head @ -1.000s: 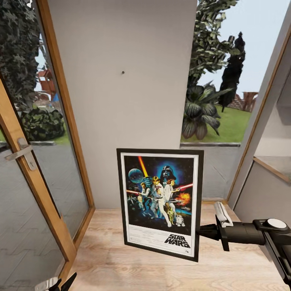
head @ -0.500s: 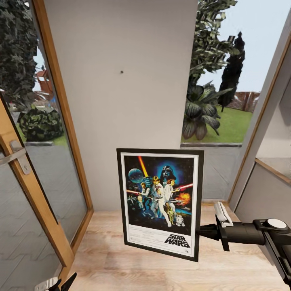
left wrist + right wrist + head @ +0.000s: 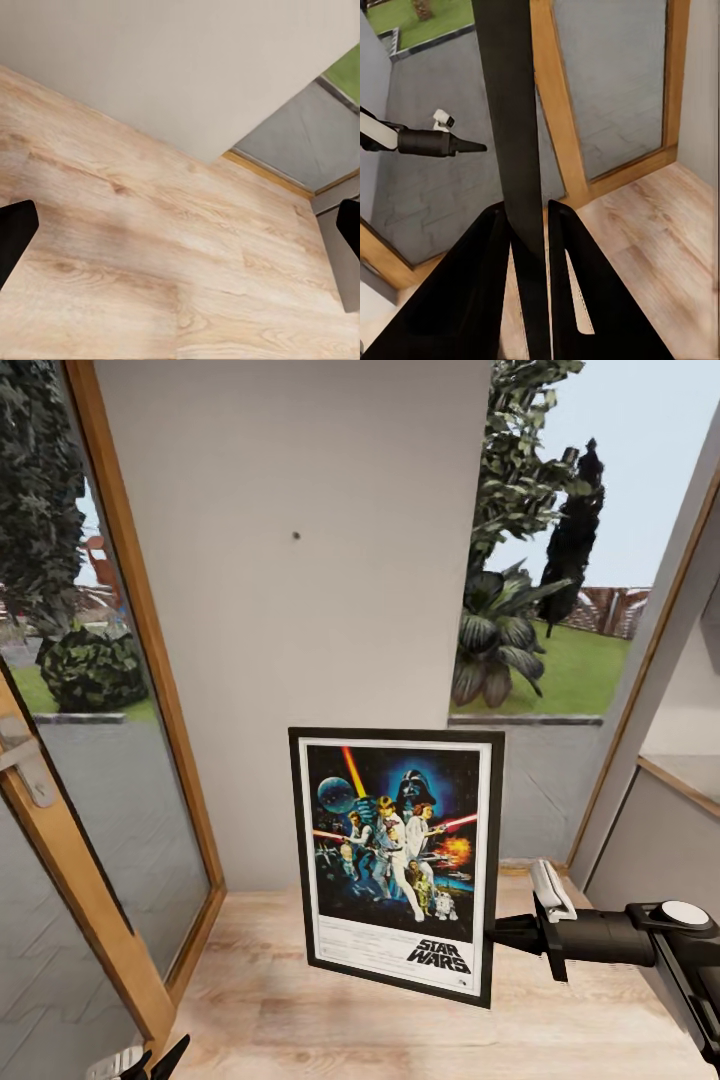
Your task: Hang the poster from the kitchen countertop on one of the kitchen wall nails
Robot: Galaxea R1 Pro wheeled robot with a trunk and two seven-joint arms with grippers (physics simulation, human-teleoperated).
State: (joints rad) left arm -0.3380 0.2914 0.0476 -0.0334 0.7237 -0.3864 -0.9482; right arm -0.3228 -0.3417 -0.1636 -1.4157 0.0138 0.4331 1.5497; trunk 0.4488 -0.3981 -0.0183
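Observation:
The Star Wars poster [image 3: 396,860], black-framed with a white border, hangs upright in the air in front of a plain grey wall panel [image 3: 300,640]. My right gripper [image 3: 496,935] is shut on its right frame edge, low down. The right wrist view sees that frame edge [image 3: 514,112] edge-on as a black bar pinched in the right gripper [image 3: 529,221]. A small dark wall nail [image 3: 296,536] sits high on the panel, above and left of the poster. My left gripper [image 3: 150,1062] hangs low at the left and stands open [image 3: 180,240] over bare floor. The kitchen countertop is out of view.
A wood-framed glass door [image 3: 90,840] with a metal handle [image 3: 25,755] stands closed at the left. A window [image 3: 560,560] onto garden plants lies right of the panel. A grey wall with a ledge [image 3: 680,780] closes the right side. Light wooden floor [image 3: 300,1000] lies below.
The whole view has shifted a little: the door and its handle slid left and the nail moved slightly up-left. The poster and right gripper keep their place in the picture.

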